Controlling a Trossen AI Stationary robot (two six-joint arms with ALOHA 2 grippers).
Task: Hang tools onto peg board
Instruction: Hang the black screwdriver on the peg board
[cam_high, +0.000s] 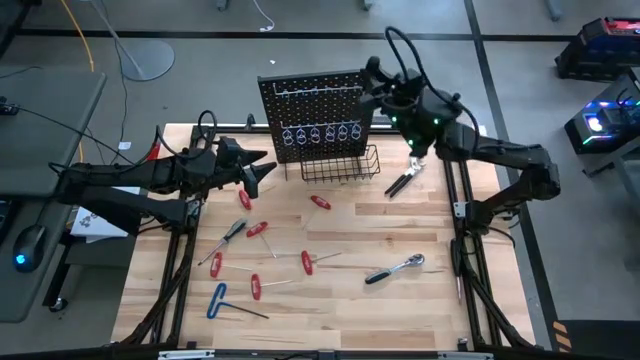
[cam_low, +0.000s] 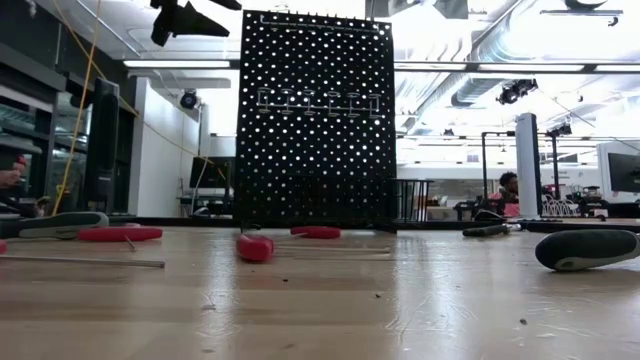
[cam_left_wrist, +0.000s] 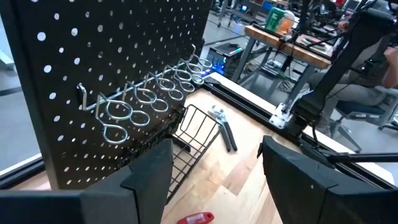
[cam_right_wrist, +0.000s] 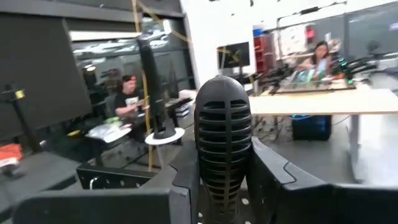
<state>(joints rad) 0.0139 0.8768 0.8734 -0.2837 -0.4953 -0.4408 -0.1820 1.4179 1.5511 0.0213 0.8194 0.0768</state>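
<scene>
The black peg board (cam_high: 315, 115) stands upright at the table's far middle, with a row of wire hooks (cam_left_wrist: 146, 99) and a wire basket (cam_high: 340, 165) at its base. My right gripper (cam_high: 372, 90) is up at the board's top right corner, shut on a black-handled screwdriver (cam_right_wrist: 222, 143). My left gripper (cam_high: 262, 172) is open and empty, just left of the board; its fingers show apart in the left wrist view (cam_left_wrist: 211, 180). Several red T-handle keys (cam_high: 257, 229), a blue T-handle key (cam_high: 217, 300) and a chrome ratchet (cam_high: 395, 268) lie flat on the table. My right gripper pinches the screwdriver's black ribbed handle (cam_right_wrist: 222, 168) between its two fingers (cam_right_wrist: 277, 180), one on each side. The handle's rounded end (cam_right_wrist: 222, 87) sticks out past the fingertips. The shaft is hidden behind the gripper. The tool is lifted clear, high above the table.
A silver-headed tool with dark handles (cam_high: 403, 180) lies on the table right of the basket; it also shows in the left wrist view (cam_left_wrist: 222, 127). A dark-handled screwdriver (cam_high: 225, 240) lies among the red keys. People sit at desks beyond the table.
</scene>
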